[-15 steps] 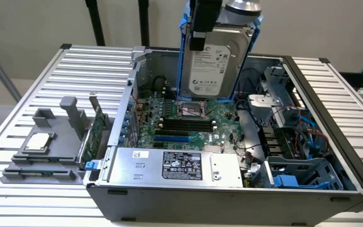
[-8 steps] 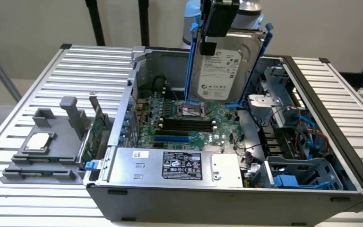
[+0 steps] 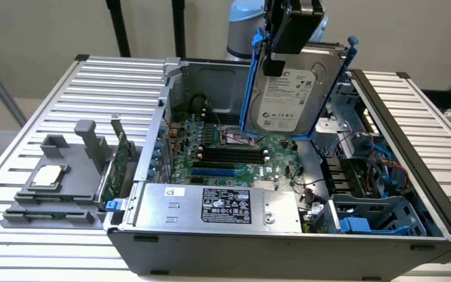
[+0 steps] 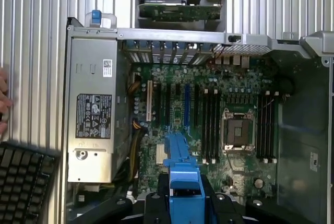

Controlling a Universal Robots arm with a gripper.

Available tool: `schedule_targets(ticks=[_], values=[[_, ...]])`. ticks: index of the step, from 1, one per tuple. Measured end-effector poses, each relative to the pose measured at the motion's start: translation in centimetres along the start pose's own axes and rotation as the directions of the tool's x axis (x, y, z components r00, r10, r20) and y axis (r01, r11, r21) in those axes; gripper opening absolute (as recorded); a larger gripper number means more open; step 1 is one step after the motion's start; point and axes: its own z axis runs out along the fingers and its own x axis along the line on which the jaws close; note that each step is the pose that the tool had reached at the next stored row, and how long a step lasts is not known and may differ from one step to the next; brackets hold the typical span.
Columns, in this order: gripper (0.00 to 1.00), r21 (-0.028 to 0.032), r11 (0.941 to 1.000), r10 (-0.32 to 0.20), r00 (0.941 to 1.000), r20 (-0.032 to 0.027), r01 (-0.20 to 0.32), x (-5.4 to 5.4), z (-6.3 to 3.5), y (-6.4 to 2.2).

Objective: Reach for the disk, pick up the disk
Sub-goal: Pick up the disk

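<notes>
Little of the printing can actually be read. The disk point(image 3: 286, 94), in the upper middle of the exterior view, carries a white label with a round dark logo near its lower left corner and rows of fine print and a barcode-like block, none of it legible. The large silver box point(image 3: 218, 207) at the lower middle of that frame bears a black label point(image 3: 226, 205) covered in white certification marks and small lines that cannot be made out, plus a small white sticker point(image 3: 176, 192) to its left. In the wrist view the same black label point(image 4: 94, 116) sits at the left, equally unreadable.
</notes>
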Motion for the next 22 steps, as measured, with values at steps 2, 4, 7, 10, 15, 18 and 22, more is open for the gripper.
schedule_targets(ticks=[2,4,7,10,15,18,22], values=[[0.32,-0.0012,1.0,0.0,1.0,0.0,0.0,0.4,-0.03,-0.48],[0.32,-0.0019,1.0,0.0,1.0,-0.0001,0.0,0.8,-0.07,-0.96],[0.32,-0.0021,1.0,0.0,1.0,0.0,0.0,1.6,-0.11,-1.67],[0.32,-0.002,1.0,0.0,1.0,0.0,0.0,2.3,-0.16,-2.32],[0.32,-0.002,1.0,0.0,1.0,0.0,0.0,3.7,-0.24,-3.35],[0.32,-0.002,1.0,0.0,1.0,-0.0001,0.0,4.5,-0.29,-3.98],[0.32,-0.002,1.0,0.0,1.0,0.0,0.0,5.6,-0.36,-4.81]])
